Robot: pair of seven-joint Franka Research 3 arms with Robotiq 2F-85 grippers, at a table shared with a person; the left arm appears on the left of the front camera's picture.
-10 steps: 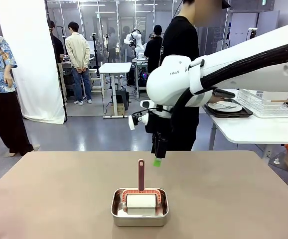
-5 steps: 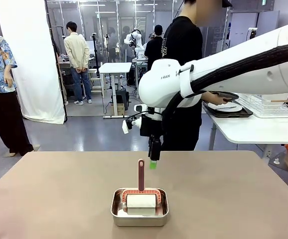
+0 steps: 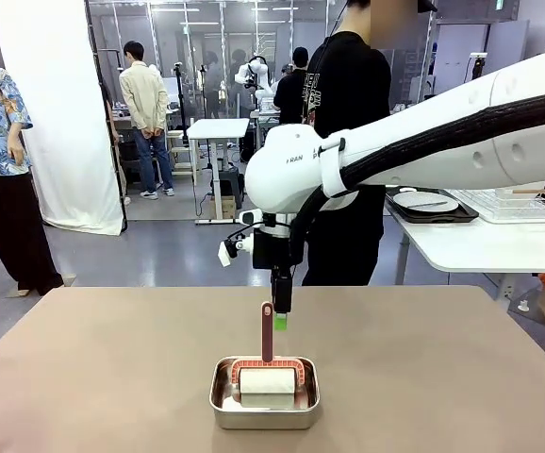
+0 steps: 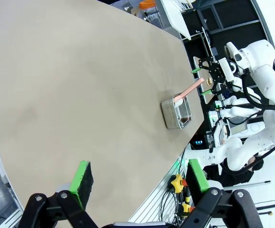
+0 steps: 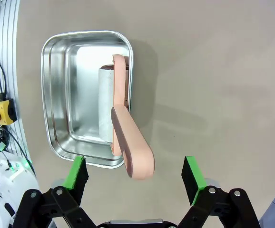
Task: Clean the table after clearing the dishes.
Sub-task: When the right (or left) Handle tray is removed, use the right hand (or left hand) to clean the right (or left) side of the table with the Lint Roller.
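1. Our right pincer [image 3: 278, 320] has swung left, jaws wide and empty, to the roller handle [image 3: 267, 332]; we judge the grasp comes next.
2. The steel pan [image 3: 218, 404], in the middle of the counter [image 3: 112, 359], holds the roller [image 3: 267, 381].
3. The dishes [image 3: 425, 201] sit on the far-right white side counter [image 3: 480, 247]; our left pincer [image 4: 140, 176] gapes too.

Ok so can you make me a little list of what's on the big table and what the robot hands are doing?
Table: tan-brown table, holding one steel pan
In the pan: white roller with a pink handle sticking up
Right gripper: open, right at the handle's top, not closed on it
Left gripper: open, holding nothing, above bare tabletop
Dishes: white plate on a dark tray, on the white side table
Person: standing at the far side
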